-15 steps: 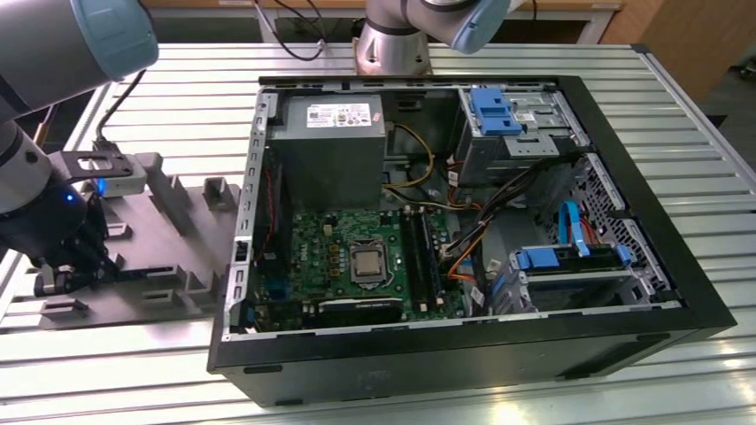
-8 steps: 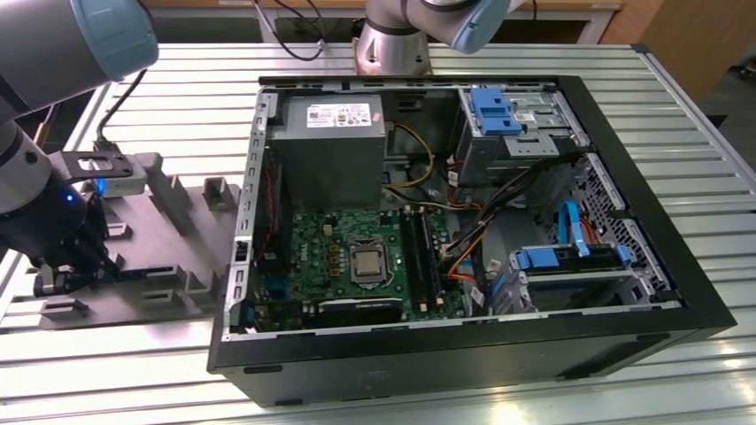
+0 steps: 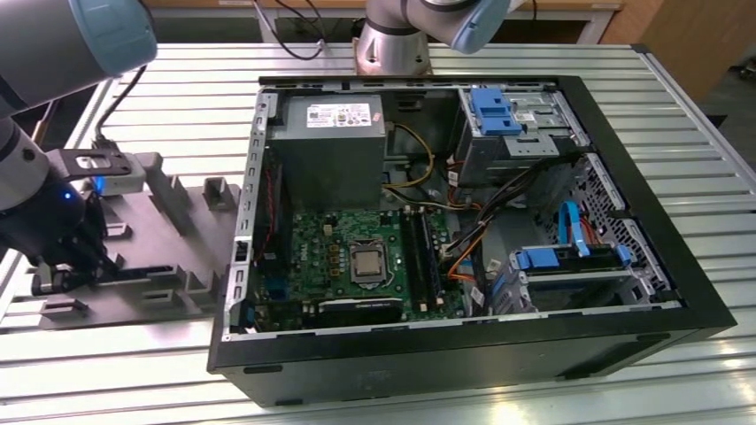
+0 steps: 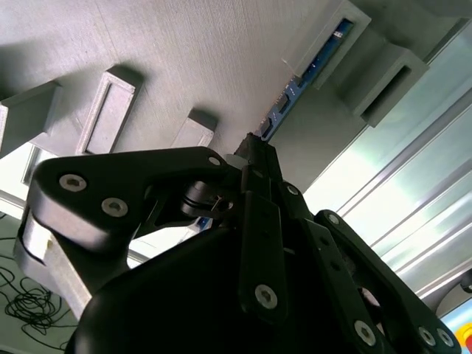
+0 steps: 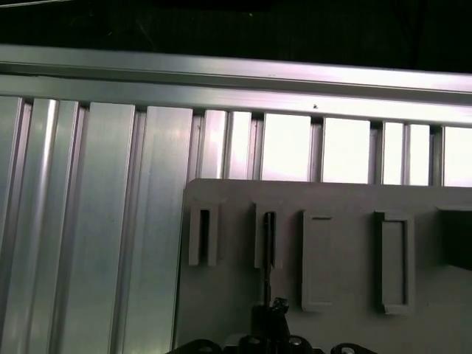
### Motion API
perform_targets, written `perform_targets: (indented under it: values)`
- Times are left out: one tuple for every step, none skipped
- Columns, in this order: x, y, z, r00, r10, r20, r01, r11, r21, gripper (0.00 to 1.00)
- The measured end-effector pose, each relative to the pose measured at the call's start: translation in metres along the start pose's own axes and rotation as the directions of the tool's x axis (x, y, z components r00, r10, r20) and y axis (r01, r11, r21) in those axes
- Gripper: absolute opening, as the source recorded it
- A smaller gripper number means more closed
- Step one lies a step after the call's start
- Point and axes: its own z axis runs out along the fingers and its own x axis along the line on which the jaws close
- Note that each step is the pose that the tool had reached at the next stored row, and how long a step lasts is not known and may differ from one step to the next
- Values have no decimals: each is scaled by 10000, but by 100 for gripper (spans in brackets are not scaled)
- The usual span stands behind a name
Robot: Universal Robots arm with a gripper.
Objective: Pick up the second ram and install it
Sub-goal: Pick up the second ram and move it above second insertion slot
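While second ram (image 4: 291, 92) stands in slot of grey holder block (image 4: 206, 51), gripper (image 4: 254, 147) sits at its end, jaws squeezed close, pinching thin stick.

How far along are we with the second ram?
Approach looks done: the gripper is down at the second ram, which stands in its slot in the grey fixture. In hand: the pick; I cannot tell if it is gripped. Left: lifting it and seating it in the motherboard.
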Motion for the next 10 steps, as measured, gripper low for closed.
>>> perform_targets:
  values:
    - [0, 0, -9, 10000, 0, 0, 0, 10000, 0, 12]
    - [-1, 0, -13, 10000, 0, 0, 0, 10000, 1, 12]
    - [-1, 0, -12, 10000, 0, 2, 0, 10000, 2, 12]
    - [-1, 0, -12, 10000, 0, 1, 0, 10000, 2, 12]
    - [-1, 0, -12, 10000, 0, 1, 0, 10000, 2, 12]
    - [0, 0, -13, 10000, -1, 1, 1, 10000, 2, 12]
    - [-1, 0, -13, 10000, 3, 0, -3, 10000, 1, 12]
    - [0, 0, -14, 10000, 49, 1, -49, 10000, 2, 12]
    - [-1, 0, -14, 9999, 119, 3, -119, 9999, 3, 12]
    - [-1, 0, -14, 9999, 154, 4, -154, 9999, 4, 12]
